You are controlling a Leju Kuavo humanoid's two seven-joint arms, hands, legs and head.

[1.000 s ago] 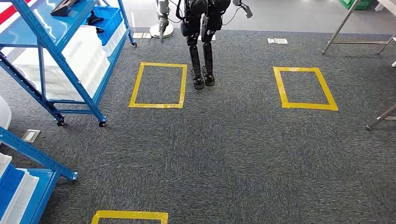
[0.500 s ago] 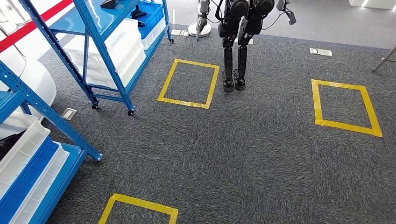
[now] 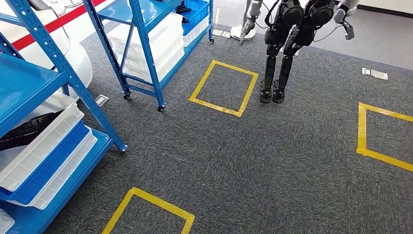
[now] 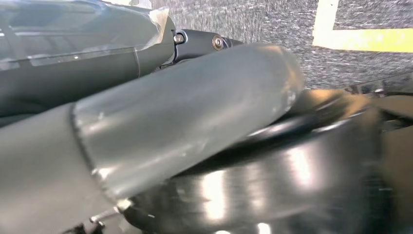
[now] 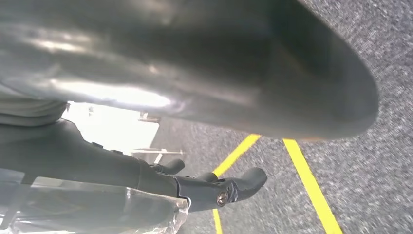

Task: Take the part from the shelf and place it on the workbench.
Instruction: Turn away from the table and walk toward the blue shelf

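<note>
On grey carpet (image 3: 253,165) marked with yellow tape squares (image 3: 224,87), a blue shelf (image 3: 73,83) stands at the near left of the head view. A dark part (image 3: 24,132) lies in the shelf's upper white bin (image 3: 44,146), above a blue bin (image 3: 48,165). A second, wheeled blue shelf (image 3: 146,53) stands further back, and another humanoid robot (image 3: 292,39) stands beyond the tape. The right robot hand (image 5: 195,73) hangs over the carpet, dark fingers (image 5: 229,187) apart from the thumb and holding nothing. The left robot hand (image 4: 160,122) is too close and blurred (thumb across the lens) to tell its grasp.
</note>
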